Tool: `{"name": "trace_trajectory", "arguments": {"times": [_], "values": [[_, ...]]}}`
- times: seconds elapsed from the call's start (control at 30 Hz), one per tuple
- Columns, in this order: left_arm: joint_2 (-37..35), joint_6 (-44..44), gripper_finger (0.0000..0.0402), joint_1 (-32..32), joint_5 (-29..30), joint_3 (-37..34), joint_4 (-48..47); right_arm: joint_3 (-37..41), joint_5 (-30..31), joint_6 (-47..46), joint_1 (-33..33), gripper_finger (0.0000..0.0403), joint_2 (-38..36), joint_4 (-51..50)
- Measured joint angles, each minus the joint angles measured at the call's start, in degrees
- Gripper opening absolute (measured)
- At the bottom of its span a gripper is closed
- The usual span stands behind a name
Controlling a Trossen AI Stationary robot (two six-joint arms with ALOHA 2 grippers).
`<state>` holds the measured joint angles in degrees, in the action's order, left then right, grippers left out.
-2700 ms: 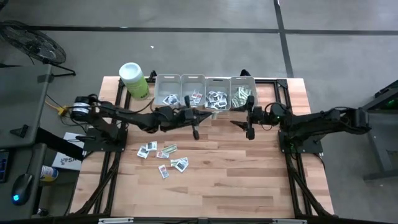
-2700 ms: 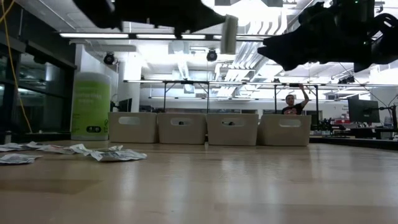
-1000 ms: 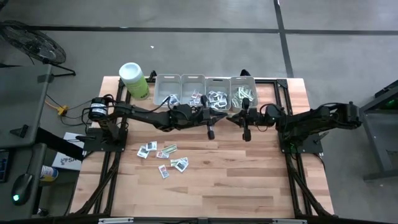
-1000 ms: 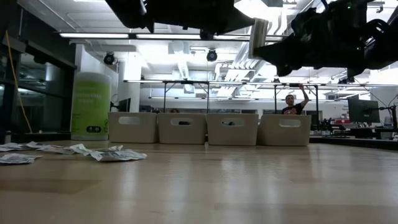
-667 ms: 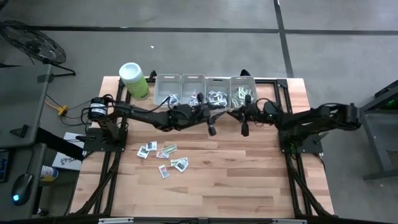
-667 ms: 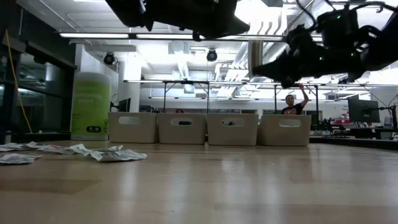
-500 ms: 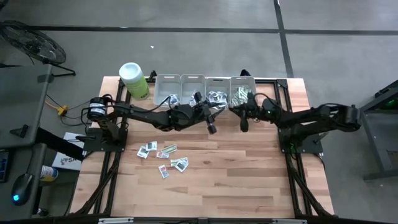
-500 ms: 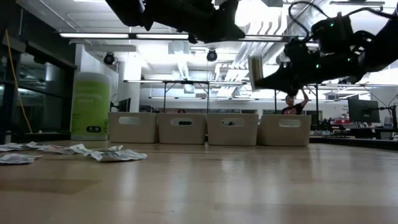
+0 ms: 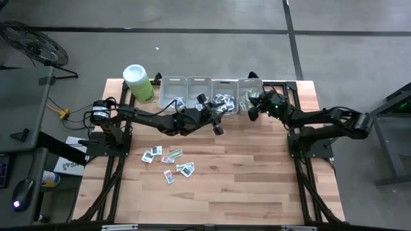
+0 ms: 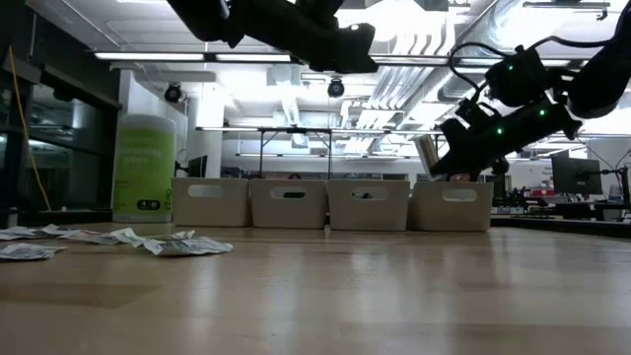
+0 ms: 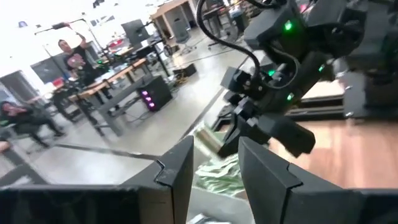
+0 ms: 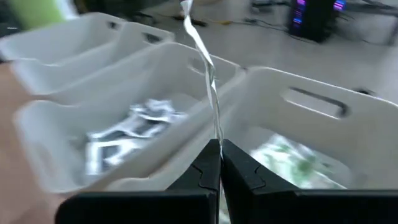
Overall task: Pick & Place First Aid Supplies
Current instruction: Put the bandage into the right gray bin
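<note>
The worktop (image 9: 257, 173) is showing pale blond wood in narrow planks. Four bins (image 9: 212, 86) at its far edge are showing light grey walls; in the low view they are looking beige. The canister (image 9: 137, 82) is showing a lime-green body under a white lid. The loose packets (image 9: 168, 160) on the wood are showing white paper with dark, red and green prints. The packets in the far-right bin (image 12: 292, 162) are showing green and white. Both arms are showing matt black, with small green lights glowing on the right end effector (image 10: 434, 158). The strip (image 12: 208, 74) in its fingers is showing white, edge-on.
</note>
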<state>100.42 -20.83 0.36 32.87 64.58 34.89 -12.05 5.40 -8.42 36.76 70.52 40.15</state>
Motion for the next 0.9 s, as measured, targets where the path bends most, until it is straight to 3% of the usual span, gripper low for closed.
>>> {"name": "trace_trajectory", "arguments": {"times": [0.37, 0.73, 0.9], "values": [[-0.59, -2.20, 0.0126, 0.00, 5.54, 0.00, 3.59, 0.00, 2.21, -2.66, 5.13, 0.0000, 0.00, -3.38], [-0.63, -1.89, 0.0126, 0.00, 5.22, -0.02, 8.17, 0.00, 3.11, -0.62, 5.29, 0.0001, -1.05, -2.70], [-0.61, 1.22, 0.0126, 0.00, 5.15, -0.02, 8.62, 0.00, 3.76, 2.34, 5.44, 0.0036, -2.19, -3.97]]}}
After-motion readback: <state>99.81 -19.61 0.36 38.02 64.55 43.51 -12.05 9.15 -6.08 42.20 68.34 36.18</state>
